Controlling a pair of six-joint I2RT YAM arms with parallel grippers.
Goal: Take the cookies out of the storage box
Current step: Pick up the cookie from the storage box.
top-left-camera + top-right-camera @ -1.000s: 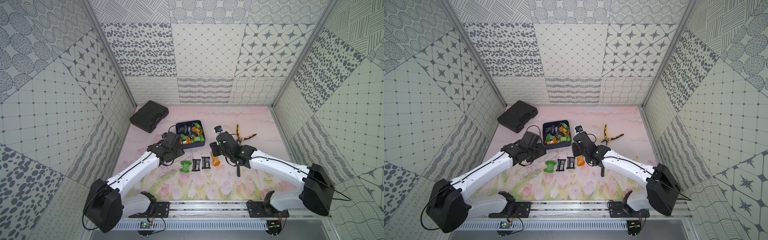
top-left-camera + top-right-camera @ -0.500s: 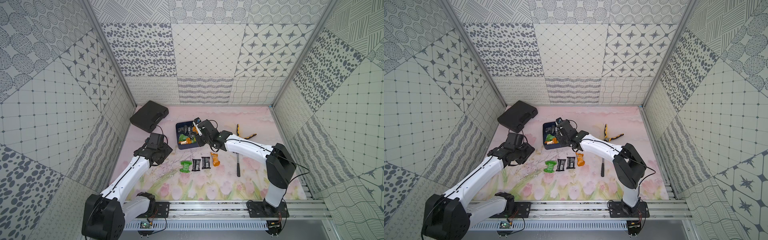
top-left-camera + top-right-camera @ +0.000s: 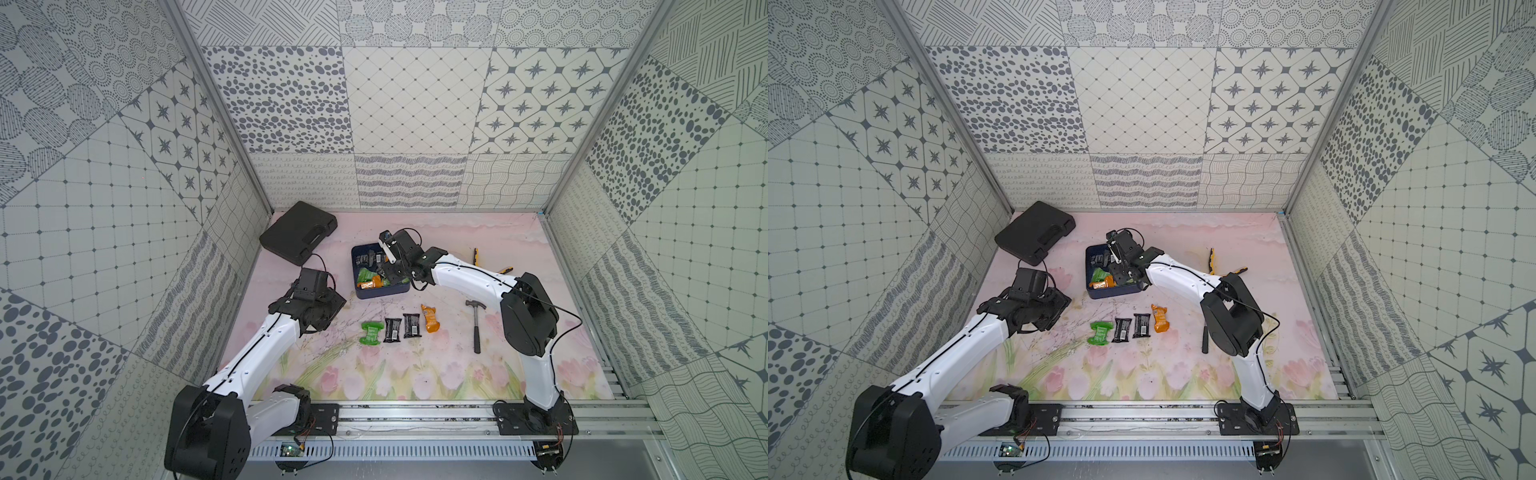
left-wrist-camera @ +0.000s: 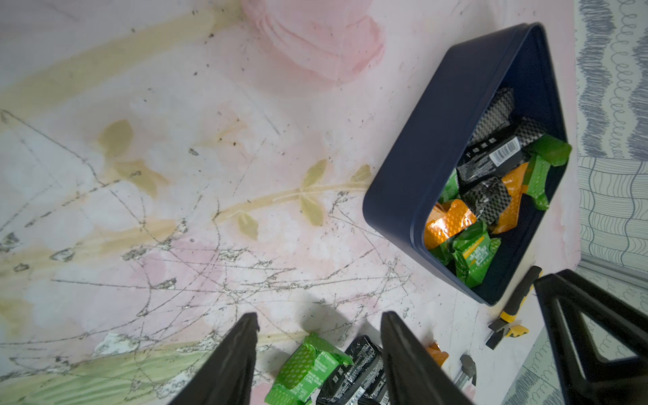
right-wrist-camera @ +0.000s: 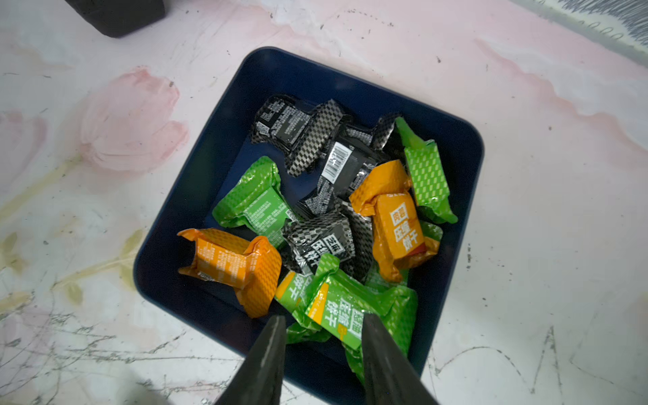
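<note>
Moved my right pincer from tabletop to over box; its jaws apart, either side of green cookie at box edge, nothing clamped. Other cookies heaped in box, mid-tabletop; four more in row just in front. My left pincer pulled back leftward, apart, empty.

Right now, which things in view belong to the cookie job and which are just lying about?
Job:
- storage box
- cookies inside it
- four cookies in a row on the mat
- right claw, open above the box
- left claw, open and empty over the mat

Lying about:
- black case
- hammer
- yellow-handled pliers
</note>
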